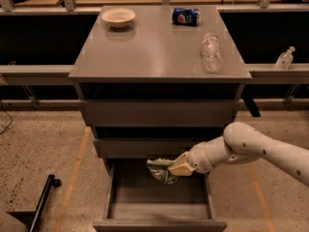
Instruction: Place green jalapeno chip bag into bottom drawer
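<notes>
- A grey cabinet (154,57) stands on a speckled floor (43,149) marked with orange tape lines. Behind it a low grey ledge (34,72) runs in front of dark panels.
- On the flat cabinet top there are one pale bowl (118,17) at the back left and one blue soda can (186,16) on its side at the back, right of the middle. One clear plastic bottle (211,52) lies near the right edge.
- A second, smaller bottle (285,58) stands upright on the ledge to the right, so there are two bottles in all.
- The cabinet has three drawers. The top drawer (159,112) and middle drawer (145,148) are pushed in, and the bottom drawer (159,223) is pulled out.
- A white arm (260,149) reaches in from the right, ending in the gripper (173,169) just under the middle drawer's front.
- The gripper's fingers are clamped on the one green chip bag (158,168). The bag hangs crumpled over the back part of the bottom drawer.
- I cannot tell whether the bowl holds anything.
</notes>
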You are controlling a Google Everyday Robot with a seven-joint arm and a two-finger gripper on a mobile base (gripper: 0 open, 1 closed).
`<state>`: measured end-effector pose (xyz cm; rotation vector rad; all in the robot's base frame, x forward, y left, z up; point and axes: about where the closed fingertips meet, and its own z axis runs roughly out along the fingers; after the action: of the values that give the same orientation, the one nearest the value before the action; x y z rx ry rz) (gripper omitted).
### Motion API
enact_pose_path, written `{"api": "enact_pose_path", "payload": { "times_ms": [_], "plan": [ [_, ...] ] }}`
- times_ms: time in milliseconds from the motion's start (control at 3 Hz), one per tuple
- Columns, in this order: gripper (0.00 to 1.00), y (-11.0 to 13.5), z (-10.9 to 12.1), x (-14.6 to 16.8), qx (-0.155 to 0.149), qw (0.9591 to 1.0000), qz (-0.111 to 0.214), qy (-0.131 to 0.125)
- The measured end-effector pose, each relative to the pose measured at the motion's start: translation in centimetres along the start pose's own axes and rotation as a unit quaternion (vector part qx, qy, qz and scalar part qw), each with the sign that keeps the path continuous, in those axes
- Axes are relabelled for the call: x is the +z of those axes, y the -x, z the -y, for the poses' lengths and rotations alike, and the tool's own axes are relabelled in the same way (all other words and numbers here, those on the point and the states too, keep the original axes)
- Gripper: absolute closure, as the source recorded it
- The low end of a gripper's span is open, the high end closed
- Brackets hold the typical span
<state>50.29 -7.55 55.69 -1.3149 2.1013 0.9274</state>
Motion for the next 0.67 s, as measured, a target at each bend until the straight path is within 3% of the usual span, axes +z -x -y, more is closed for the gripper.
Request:
{"api": "enact_pose_path", "payload": {
  "times_ms": [667],
  "plan": [
    [1.0, -7.9, 3.2, 7.6, 0.07, 0.9962, -0.001, 0.051]
  ]
}}
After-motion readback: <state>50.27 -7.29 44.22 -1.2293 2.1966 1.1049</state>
